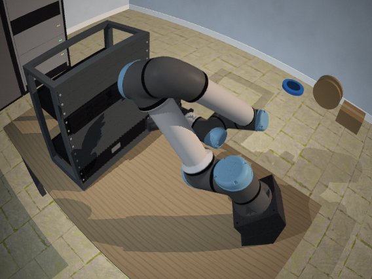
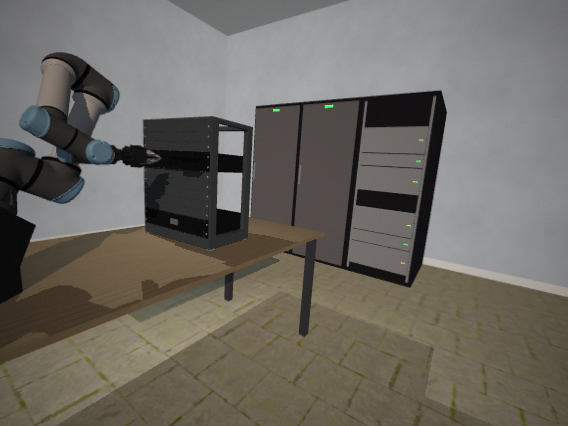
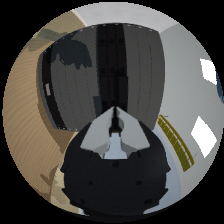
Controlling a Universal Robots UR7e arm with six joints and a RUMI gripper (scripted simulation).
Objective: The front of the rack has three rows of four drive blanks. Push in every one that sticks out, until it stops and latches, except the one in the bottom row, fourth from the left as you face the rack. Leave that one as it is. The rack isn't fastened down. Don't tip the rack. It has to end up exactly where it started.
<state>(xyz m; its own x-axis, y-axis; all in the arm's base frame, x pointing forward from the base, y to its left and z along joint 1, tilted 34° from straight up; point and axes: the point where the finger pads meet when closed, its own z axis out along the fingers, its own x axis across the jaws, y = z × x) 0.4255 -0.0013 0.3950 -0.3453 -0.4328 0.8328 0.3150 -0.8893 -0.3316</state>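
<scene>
Evidently a push step is in hand: the gripper (image 2: 152, 157) has its two jaws pressed together into one point, nothing between them, and that point sits at the front face of the rack (image 2: 195, 180), in the dark band high on the face. From the side it looks to be touching or just short of the panel; I cannot tell which. The rack stands upright on the table (image 2: 125, 270), toward its far end, with the cabinet (image 2: 350, 180) behind it across the floor. Single blanks cannot be picked out on the dark face in any view, so I cannot say which of them stick out or which row the tip is on; my guess is the top row. A small pale label (image 2: 173, 222) marks the low panel. The wrist view shows the closed tips (image 3: 115, 116) aimed square at the dark strip of the rack face (image 3: 75, 95). Arm pose: base (image 1: 260, 216) at the near right of the table, upper arm rising steeply toward the rack, elbow (image 1: 154, 80) bent high over the front, forearm folding back down to the right, wrist turned so the tool lies level and points straight in. Next move, as I judge it: a slow, straight push along the tool line until the blank stops, force kept low and level, since the rack is loose and could slide or rock back. The bottom-row fourth blank must be left alone.
</scene>
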